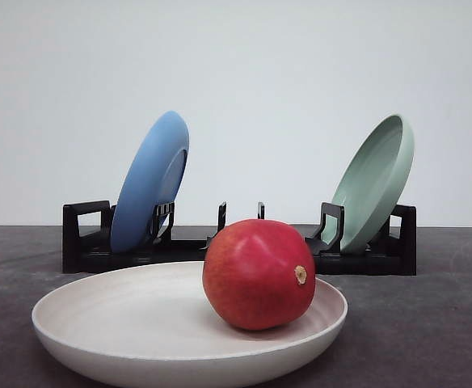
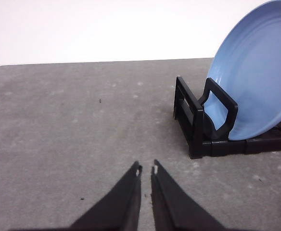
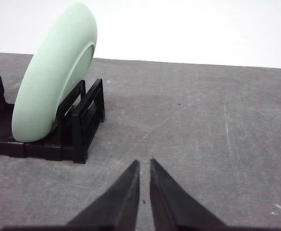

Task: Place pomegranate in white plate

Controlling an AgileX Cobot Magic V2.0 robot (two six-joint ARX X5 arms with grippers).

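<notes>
Pomegranate sits inside the white plate in the front view, resting on the plate's shallow floor toward its right half, with the small tan stem nub turned to the right and slightly toward the camera; nothing touches the fruit, and it looks settled rather than perched on the rim. Behind the plate, on the grey bench, a black dish rack holds a blue plate leaning in its left slots and a pale green plate leaning in its right slots, both well apart from the fruit. Judged from this, the placing itself appears done: the fruit is in the right dish and not in either coloured one. Turning to the left wrist view, the left end effector hangs over bare bench with its two dark fingers drawn nearly together, only a thin slit between the tips, and nothing between them; the blue plate and the end of the rack stand off to one side, near but not touching. In the right wrist view, the right end effector shows the same posture, fingers almost together over bare bench and holding nothing, with the pale green plate in its rack slot close by. With both arms empty and away from the plate, I judge that little or nothing is left beyond perhaps parking the arms
</notes>
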